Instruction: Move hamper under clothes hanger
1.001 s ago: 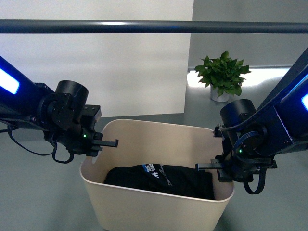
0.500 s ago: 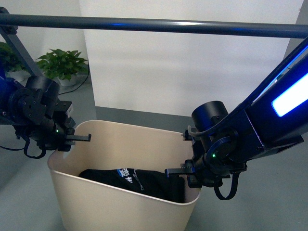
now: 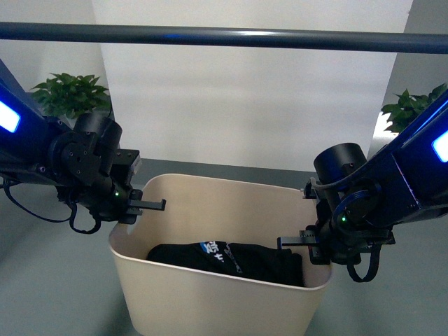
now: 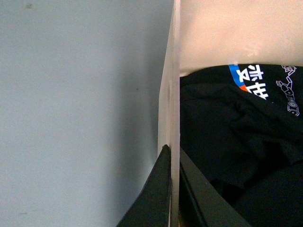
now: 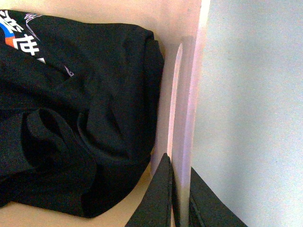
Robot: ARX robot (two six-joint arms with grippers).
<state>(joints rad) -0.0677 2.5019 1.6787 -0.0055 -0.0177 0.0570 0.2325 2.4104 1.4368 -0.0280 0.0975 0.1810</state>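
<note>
Hamper [image 3: 210, 301]: smooth cream plastic, rounded corners, holding crumpled black garment [image 3: 231, 257].

White wall panel [image 3: 245, 105] behind, grey floor [image 3: 42, 280] below, a potted plant [image 3: 70, 94] left and another plant [image 3: 409, 108] right.

Base of hamper [image 3: 210, 301] cut off at front view's lower edge, clothes hanger [image 3: 224, 36] bar running off both sides, garment [image 3: 231, 257] print partly folded under, plant [image 3: 406, 112] part-hidden behind my right arm [image 3: 413, 182].

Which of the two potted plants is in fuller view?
The plant beyond the left arm; the other plant is partly hidden by the right arm.
</note>
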